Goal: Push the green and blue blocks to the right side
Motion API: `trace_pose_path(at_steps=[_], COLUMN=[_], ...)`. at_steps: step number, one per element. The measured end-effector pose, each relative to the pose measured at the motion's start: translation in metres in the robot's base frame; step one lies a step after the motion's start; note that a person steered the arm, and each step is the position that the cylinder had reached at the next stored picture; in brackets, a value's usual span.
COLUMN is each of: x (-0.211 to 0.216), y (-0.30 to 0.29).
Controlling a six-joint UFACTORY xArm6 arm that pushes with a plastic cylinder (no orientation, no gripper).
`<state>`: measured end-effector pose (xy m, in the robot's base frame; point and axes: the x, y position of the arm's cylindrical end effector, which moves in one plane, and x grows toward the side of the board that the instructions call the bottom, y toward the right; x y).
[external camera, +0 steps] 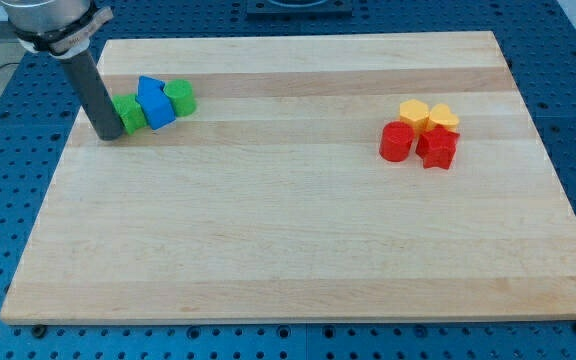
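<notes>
A cluster of green and blue blocks sits at the board's upper left. A green block [129, 112] is leftmost, two blue blocks [155, 102] stand in the middle, and a green round block [180, 96] is on the cluster's right. My tip [109, 135] rests on the board just left of the leftmost green block, touching or nearly touching it. The dark rod rises from there toward the view's top left.
On the board's right side sit a red cylinder [396, 142], a red star-like block [437, 149], a yellow block [414, 112] and a yellow heart block [444, 118], packed together. The wooden board [298, 250] lies on a blue perforated table.
</notes>
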<state>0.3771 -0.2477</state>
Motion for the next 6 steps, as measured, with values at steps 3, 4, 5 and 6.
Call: trace_pose_path(at_steps=[3,4,5,6], x=[-0.005,-0.019,-0.034,-0.046], y=[-0.057,-0.057,-0.036,-0.017])
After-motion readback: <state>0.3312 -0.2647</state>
